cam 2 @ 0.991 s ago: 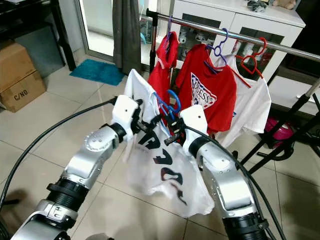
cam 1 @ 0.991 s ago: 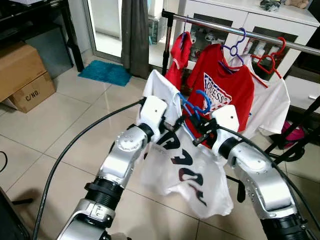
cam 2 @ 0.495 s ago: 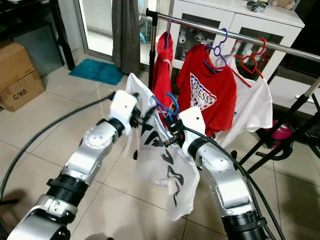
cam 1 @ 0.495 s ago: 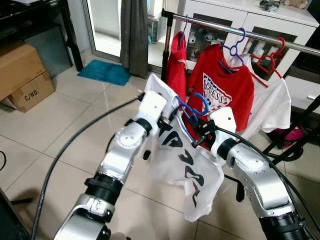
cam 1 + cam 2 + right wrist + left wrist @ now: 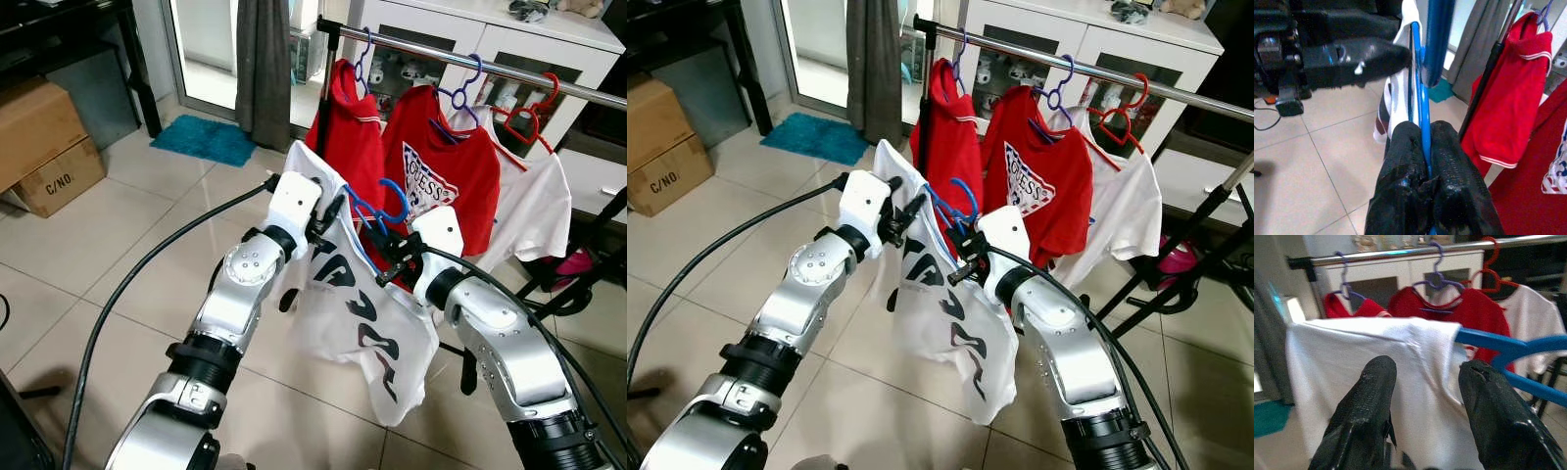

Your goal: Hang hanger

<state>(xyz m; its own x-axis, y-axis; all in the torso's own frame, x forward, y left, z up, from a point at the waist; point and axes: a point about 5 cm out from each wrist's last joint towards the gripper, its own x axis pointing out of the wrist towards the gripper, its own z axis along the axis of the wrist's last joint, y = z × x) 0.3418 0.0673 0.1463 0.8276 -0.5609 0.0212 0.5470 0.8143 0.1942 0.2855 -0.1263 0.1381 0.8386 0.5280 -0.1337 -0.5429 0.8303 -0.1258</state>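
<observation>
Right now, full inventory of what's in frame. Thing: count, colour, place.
blue hanger: 1, blue, between the two grippers, carrying the white printed shirt
white printed shirt: 1, white with dark lettering, draped below the hanger
rail: 1, silver, across the back
red shirts: 2, red, on purple hangers on the rail
white shirt: 1, white, on a red hanger, right end
cardboard boxes: 2, brown, floor at left
mat: 1, teal, by the curtain
cabinet: 1, white, behind the rail
left gripper: open, at the shirt's shoulder
right gripper: shut on the blue hanger

Home – clothes rail (image 5: 549,73), tiled floor (image 5: 147,225), cabinet (image 5: 470,39)
</observation>
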